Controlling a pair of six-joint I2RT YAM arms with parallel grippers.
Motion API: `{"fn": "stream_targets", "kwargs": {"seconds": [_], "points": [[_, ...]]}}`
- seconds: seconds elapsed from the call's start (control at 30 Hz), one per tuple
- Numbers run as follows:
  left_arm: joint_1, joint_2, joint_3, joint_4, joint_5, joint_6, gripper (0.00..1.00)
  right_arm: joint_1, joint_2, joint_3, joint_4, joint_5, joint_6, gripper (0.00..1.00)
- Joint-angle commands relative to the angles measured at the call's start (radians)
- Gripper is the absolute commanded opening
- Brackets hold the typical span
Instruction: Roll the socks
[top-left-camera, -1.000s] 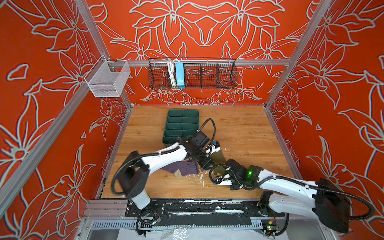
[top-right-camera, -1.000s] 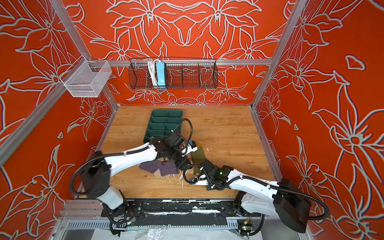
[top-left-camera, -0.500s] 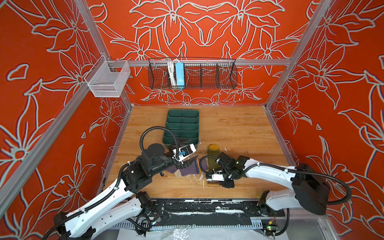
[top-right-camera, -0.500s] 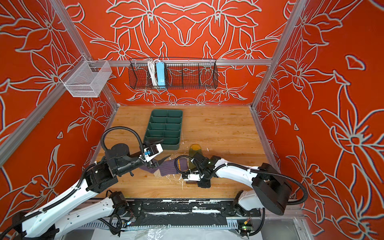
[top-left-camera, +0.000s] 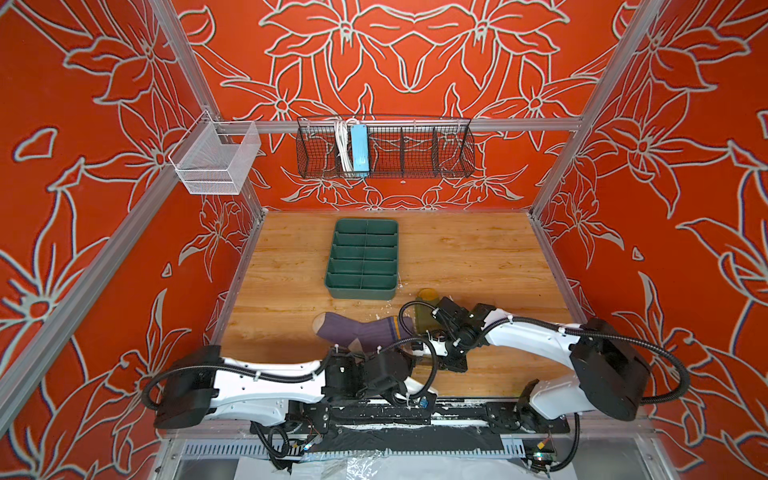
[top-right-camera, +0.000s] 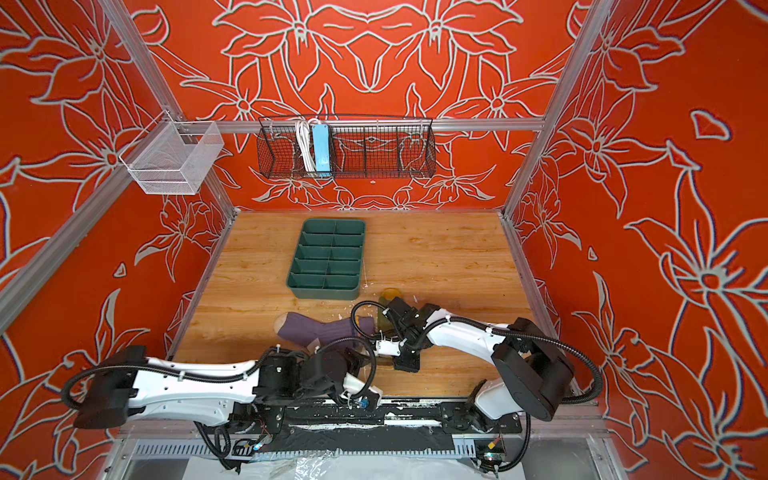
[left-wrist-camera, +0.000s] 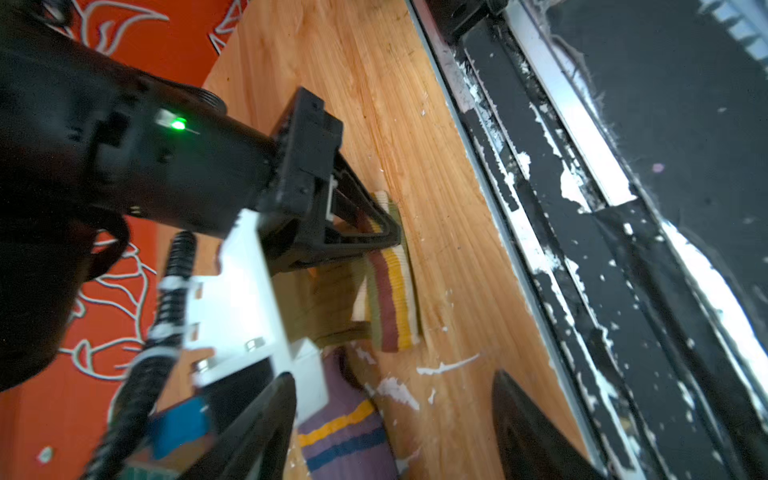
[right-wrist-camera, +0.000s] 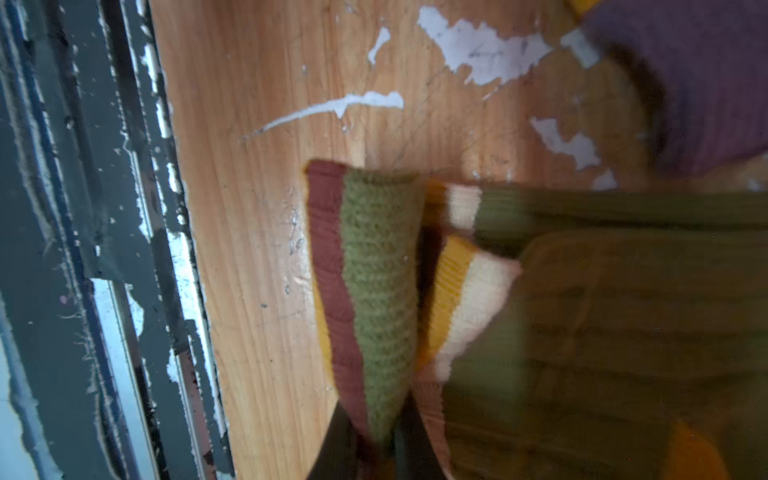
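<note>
The right gripper (right-wrist-camera: 374, 432) pinched the striped cuff of the olive green sock (right-wrist-camera: 582, 291), whose leg trailed away from the jaws along the wooden table (right-wrist-camera: 249, 208), so the roll looked barely begun. The left gripper (left-wrist-camera: 392, 376) hung spread and empty just beside that pinch, above the cuff of the purple sock (top-left-camera: 353, 330), which lay flat, leaving both of the 2 socks to roll. The 2 wrists crowded each other there, while the dark green divided tray (top-left-camera: 359, 293) sat well beyond them.
</note>
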Motion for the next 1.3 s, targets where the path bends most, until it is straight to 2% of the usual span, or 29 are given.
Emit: {"fn": "stream_targets", "kwargs": {"seconds": [0.0, 0.1, 0.23, 0.4, 0.53, 0.7, 0.9, 1.0, 1.1, 1.17, 1.23, 1.27], "points": [[-0.025, 0.101, 0.007, 0.208, -0.101, -0.137, 0.71, -0.012, 0.040, 0.000, -0.043, -0.014, 0.002, 0.00], [-0.021, 0.233, 0.020, 0.283, -0.152, -0.163, 0.67, -0.012, 0.055, 0.001, -0.065, -0.005, -0.026, 0.00], [-0.004, 0.384, 0.063, 0.289, -0.175, -0.212, 0.62, -0.013, 0.027, -0.007, -0.058, 0.011, -0.027, 0.00], [0.009, 0.475, 0.089, 0.290, -0.195, -0.232, 0.60, -0.013, -0.010, -0.028, -0.047, 0.010, -0.026, 0.00], [0.025, 0.515, 0.115, 0.274, -0.207, -0.248, 0.48, -0.012, -0.010, -0.019, -0.056, -0.005, -0.021, 0.00], [0.036, 0.542, 0.129, 0.232, -0.195, -0.254, 0.38, -0.012, -0.013, -0.007, -0.069, -0.016, -0.020, 0.00], [0.041, 0.565, 0.149, 0.187, -0.177, -0.269, 0.09, -0.012, -0.062, -0.024, -0.061, -0.004, -0.015, 0.00], [0.046, 0.552, 0.169, 0.129, -0.116, -0.290, 0.07, -0.012, -0.122, -0.046, -0.043, 0.029, -0.015, 0.00], [0.066, 0.532, 0.210, 0.024, -0.019, -0.319, 0.06, -0.012, -0.217, -0.090, -0.021, 0.114, -0.020, 0.22], [0.093, 0.534, 0.243, -0.047, 0.046, -0.347, 0.05, -0.017, -0.295, -0.121, -0.018, 0.162, -0.036, 0.41], [0.115, 0.537, 0.266, -0.078, 0.081, -0.378, 0.03, -0.029, -0.368, -0.144, -0.020, 0.206, -0.056, 0.54], [0.128, 0.541, 0.283, -0.102, 0.107, -0.389, 0.03, -0.042, -0.410, -0.147, -0.028, 0.224, -0.066, 0.57]]}}
